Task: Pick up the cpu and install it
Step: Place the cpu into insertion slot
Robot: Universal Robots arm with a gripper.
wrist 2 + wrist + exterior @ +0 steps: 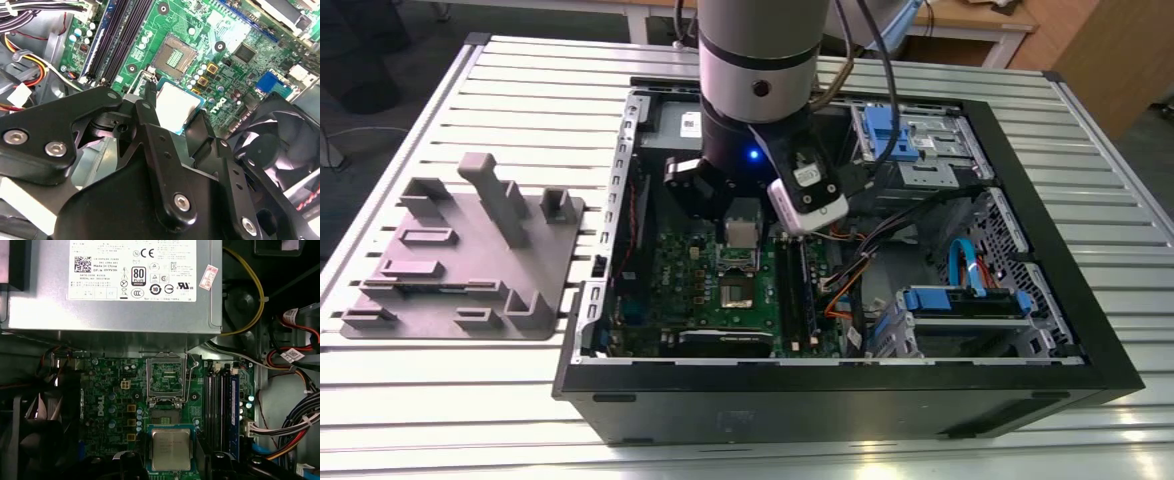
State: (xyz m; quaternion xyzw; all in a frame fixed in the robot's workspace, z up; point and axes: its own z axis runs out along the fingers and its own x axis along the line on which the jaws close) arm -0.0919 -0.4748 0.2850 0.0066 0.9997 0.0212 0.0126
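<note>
Closest to the lens in the second wrist view: the black linkage of the gripper (pixel 175 117), studded with bolt heads. Clamps the cpu (pixel 177 104) by two opposite edges between its fingers (pixel 148 117), with the pale metal top upward. Holds it in the air over the green motherboard (pixel 227 82), near the open socket (pixel 175 54) but not seated in it. Shows again in the first wrist view, the cpu (pixel 171 450) as a silver square with a green rim, just beside the bare socket (pixel 162 416) and its hinged metal frame (pixel 167 375), swung open. Beyond the frame, a grey power supply (pixel 140 285); alongside the socket, dark memory slots (pixel 220 400). Beside the gripper in the second wrist view, a black fan (pixel 280 145). In the exterior view, reaches down with the gripper (pixel 742 235) into an open black computer case (pixel 854 400) lying on a slatted metal table (pixel 440 420), with a grey moulded tray (pixel 467 250) well apart at the exterior view's left.
</note>
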